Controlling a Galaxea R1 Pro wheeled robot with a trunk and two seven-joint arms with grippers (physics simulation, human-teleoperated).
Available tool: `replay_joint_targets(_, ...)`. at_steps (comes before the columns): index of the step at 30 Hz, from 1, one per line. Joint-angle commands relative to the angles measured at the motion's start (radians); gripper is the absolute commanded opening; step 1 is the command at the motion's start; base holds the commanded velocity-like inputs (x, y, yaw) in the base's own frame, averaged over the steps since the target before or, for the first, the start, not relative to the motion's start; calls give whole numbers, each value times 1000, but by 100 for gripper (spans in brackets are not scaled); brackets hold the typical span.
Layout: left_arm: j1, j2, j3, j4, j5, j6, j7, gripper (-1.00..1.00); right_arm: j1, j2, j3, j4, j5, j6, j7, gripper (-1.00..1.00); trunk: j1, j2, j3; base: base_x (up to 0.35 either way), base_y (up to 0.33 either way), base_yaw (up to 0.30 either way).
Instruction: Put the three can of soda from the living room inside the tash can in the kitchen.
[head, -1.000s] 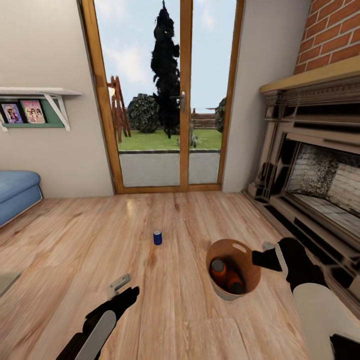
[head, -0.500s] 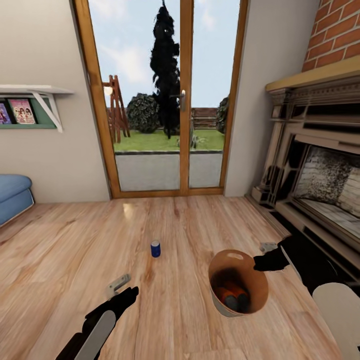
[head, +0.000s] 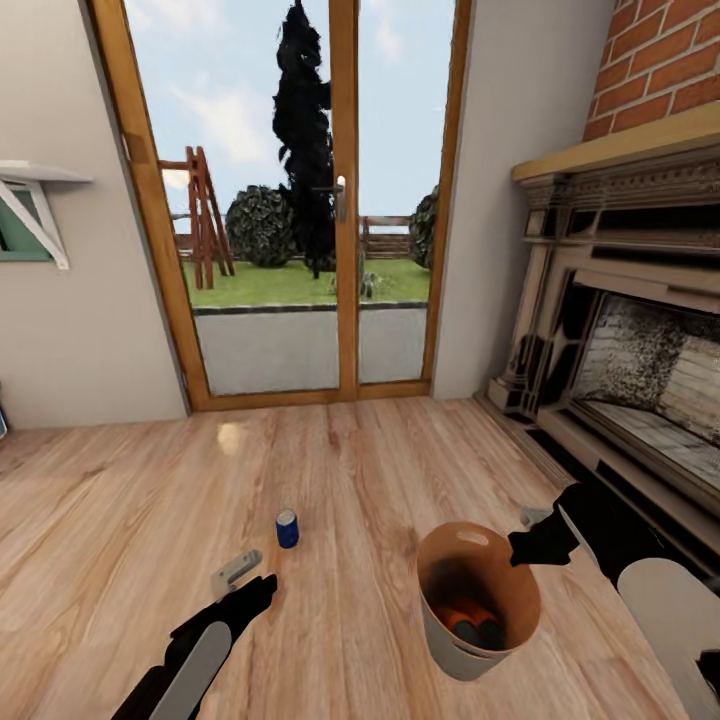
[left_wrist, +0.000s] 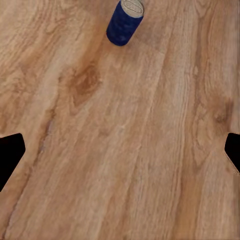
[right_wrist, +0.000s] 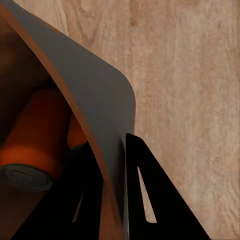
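The blue can (head: 287, 528) now stands nearer, just ahead of the spread-fingered left gripper (head: 236, 571), while the right gripper (head: 528, 545), pinching the tash can (head: 470, 655) rim, could tip its orange cans (right_wrist: 32, 145) out.

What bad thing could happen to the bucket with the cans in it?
The right gripper pinches just the thin rim of the trash can, so it might slip or tip and spill the orange cans inside. The blue can stands alone on the floor; the left gripper could knock it over while reaching.
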Motion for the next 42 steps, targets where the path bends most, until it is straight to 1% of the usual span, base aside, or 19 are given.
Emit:
replay_joint_targets(1,0,0,0,1,0,0,0,100,-2,0,-3,5,-27,7,5,-100,0,0,0,348,0,-264)
replay_joint_targets(5,0,0,0,3,-1,-1,0,100,-4,1,-7,16,-30,7,4,-100,0,0,0,348,0,-212)
replay_joint_targets(13,0,2,1,3,-4,-3,1,100,0,6,-7,14,-33,7,-1,-100,0,0,0,348,60,-29)
replay_joint_targets(16,0,3,3,3,-4,-4,3,100,5,22,-3,7,-26,7,-3,-100,0,0,0,348,101,0)
replay_joint_targets(19,0,3,3,3,-4,-4,3,100,7,29,0,5,-24,7,-4,-100,0,0,0,348,102,0)
replay_joint_targets(25,0,3,1,4,-5,0,4,100,9,31,0,3,-24,7,-4,-100,0,0,0,348,89,0)
replay_joint_targets(28,-3,2,1,25,-4,6,2,100,10,30,1,2,-24,7,-4,-100,0,0,0,348,23,0)
replay_joint_targets(31,-30,0,1,75,-1,45,-2,100,11,30,0,-14,-24,7,-4,-100,0,0,0,348,7,0)
replay_joint_targets(32,-46,-1,0,105,1,73,-3,100,12,30,0,-28,-23,7,-4,-100,0,0,0,348,3,0)
replay_joint_targets(33,-72,-3,0,154,3,129,-5,100,12,30,-1,-47,-23,7,-4,-100,0,0,0,348,1,0)
replay_joint_targets(34,-88,-5,-1,184,4,165,-5,100,13,30,-1,-55,-23,7,-4,-100,0,0,0,348,1,0)
replay_joint_targets(36,-107,-15,-1,224,3,216,-3,100,13,30,-1,-63,-23,7,-4,-100,0,0,0,348,0,0)
replay_joint_targets(40,-119,-20,-1,249,0,247,1,100,14,31,1,-68,-21,7,-4,-100,0,0,0,348,0,0)
replay_joint_targets(42,-120,-16,-1,255,-2,251,2,100,15,31,2,-69,-21,7,-4,-100,0,0,0,348,0,0)
